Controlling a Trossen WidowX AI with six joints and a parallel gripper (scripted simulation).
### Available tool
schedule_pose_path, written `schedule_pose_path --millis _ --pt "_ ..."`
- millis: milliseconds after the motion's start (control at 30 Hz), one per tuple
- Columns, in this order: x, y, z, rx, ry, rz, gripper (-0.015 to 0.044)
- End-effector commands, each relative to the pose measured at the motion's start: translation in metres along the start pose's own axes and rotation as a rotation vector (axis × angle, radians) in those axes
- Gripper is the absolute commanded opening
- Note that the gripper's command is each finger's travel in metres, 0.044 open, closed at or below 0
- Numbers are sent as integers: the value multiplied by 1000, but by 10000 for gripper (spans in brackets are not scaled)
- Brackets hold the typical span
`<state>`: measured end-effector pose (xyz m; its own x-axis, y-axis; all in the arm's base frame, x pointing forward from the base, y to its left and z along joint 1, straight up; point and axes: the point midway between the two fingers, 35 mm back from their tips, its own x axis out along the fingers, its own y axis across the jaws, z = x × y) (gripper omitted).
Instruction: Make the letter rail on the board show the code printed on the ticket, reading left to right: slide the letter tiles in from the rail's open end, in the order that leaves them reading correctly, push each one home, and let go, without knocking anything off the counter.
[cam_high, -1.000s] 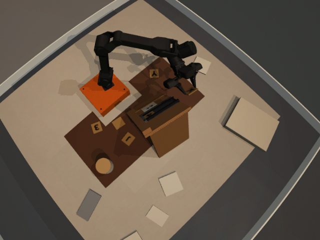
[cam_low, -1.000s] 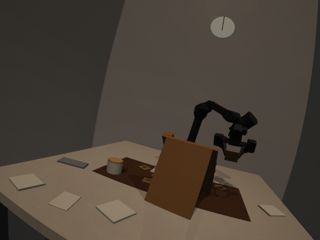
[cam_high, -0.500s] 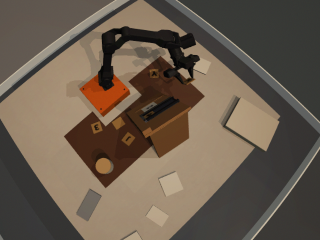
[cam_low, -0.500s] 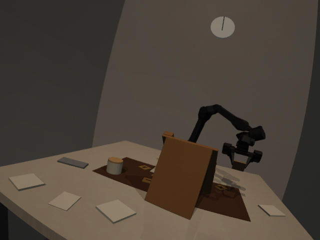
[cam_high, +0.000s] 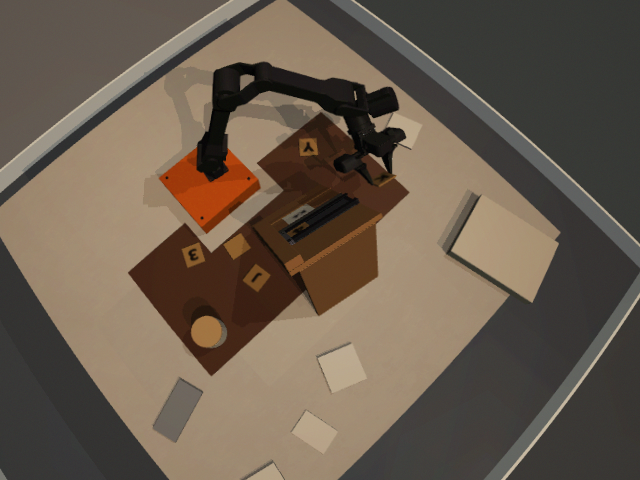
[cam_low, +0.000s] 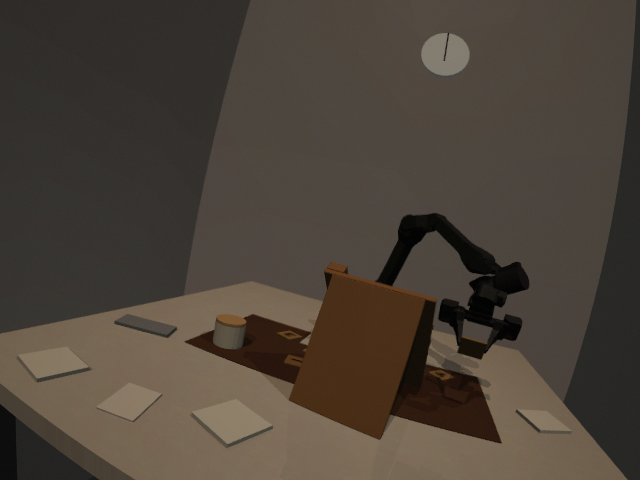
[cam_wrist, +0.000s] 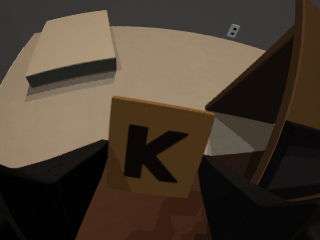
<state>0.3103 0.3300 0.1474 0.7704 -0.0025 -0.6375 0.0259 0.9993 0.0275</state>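
Observation:
My gripper (cam_high: 382, 177) (cam_low: 474, 344) (cam_wrist: 155, 155) is shut on the K tile (cam_high: 385, 179) (cam_low: 471, 348) (cam_wrist: 167, 177), holding it by its side edges, with the K facing the wrist camera. It hangs above the mat, just beyond the upper-right end of the black rail (cam_high: 328, 217) in the top view. The rail runs along the slanted board (cam_high: 341, 279) (cam_low: 356, 351) (cam_wrist: 309, 75). One tile (cam_high: 298, 229) sits near its lower-left end; its letter is unclear. The pale ticket (cam_high: 295, 213) is too small to read. A Y tile (cam_high: 308, 147) lies on the mat.
The brown mat (cam_high: 165, 279) also holds a tile marked like a 3 (cam_high: 193, 254), a J-like tile (cam_high: 256, 277), a blank-looking tile (cam_high: 237, 246) and a lidded jar (cam_high: 206, 331) (cam_low: 229, 335). A large pale block (cam_high: 506, 248) (cam_wrist: 75, 42) and a grey slab (cam_high: 178, 410) (cam_low: 145, 325) lie farther out.

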Motion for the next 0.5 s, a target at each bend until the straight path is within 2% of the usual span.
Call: schedule_pose_path --millis 0,467 --pt "0 1 2 0 0 5 0" --pt "0 -3 0 0 0 5 0"
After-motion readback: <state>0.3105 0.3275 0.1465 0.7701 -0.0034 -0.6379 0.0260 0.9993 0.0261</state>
